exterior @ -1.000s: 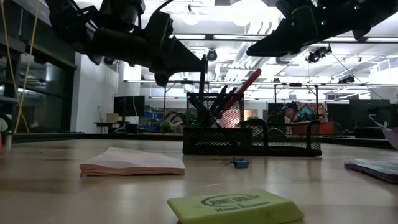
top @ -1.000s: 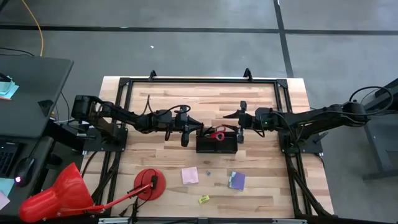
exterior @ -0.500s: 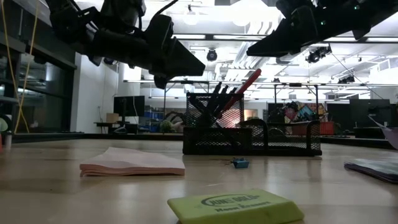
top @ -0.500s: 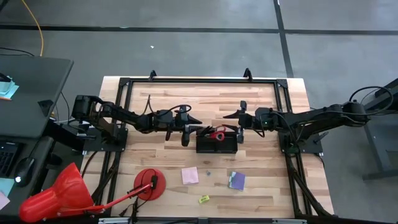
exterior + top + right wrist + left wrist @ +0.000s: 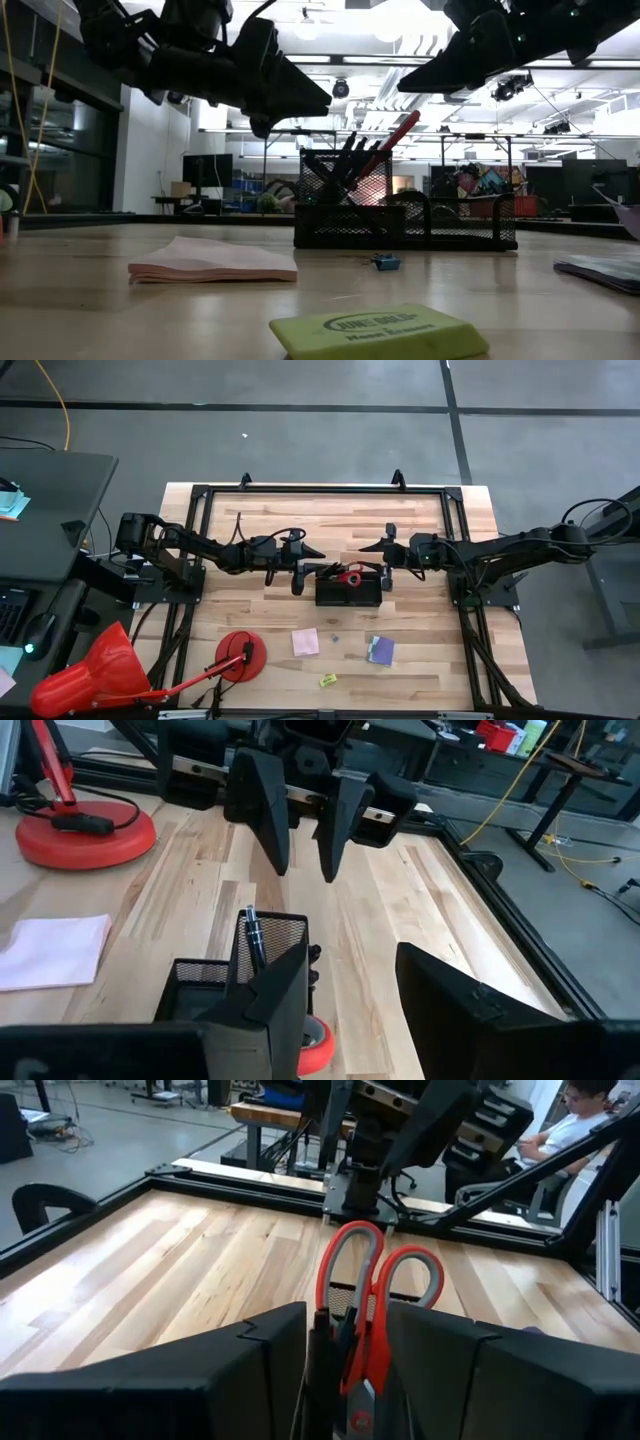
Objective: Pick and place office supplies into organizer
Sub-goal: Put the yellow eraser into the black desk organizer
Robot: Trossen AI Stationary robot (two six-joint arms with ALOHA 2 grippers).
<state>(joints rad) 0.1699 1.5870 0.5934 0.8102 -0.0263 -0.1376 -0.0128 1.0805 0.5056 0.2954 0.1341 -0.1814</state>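
Observation:
The black mesh organizer [image 5: 350,593] stands mid-table. Its tall cup [image 5: 330,190] holds red-handled scissors [image 5: 378,1280], handles up, and dark pens [image 5: 338,160] that lean in it. My left gripper [image 5: 312,568] hovers open just left of and above the cup, and the pens and scissors show past its fingers [image 5: 250,1370]. My right gripper [image 5: 372,560] is open above the organizer's right part, with nothing between its fingers [image 5: 450,1000]. A pink sticky pad [image 5: 306,642], a purple pad [image 5: 380,650] and a yellow eraser [image 5: 328,680] lie flat on the near table.
A red disc base with a stick [image 5: 240,656] and a big red cone [image 5: 85,675] sit at the near left. Black frame rails [image 5: 200,510] run round the table. A tiny blue piece [image 5: 386,262] lies in front of the organizer. A person sits beyond the table [image 5: 590,1110].
My left gripper has opened and let go of a dark pen that it held upright over the cup. The pen has dropped into the organizer's cup and leans among the other pens. Both arms have kept still.

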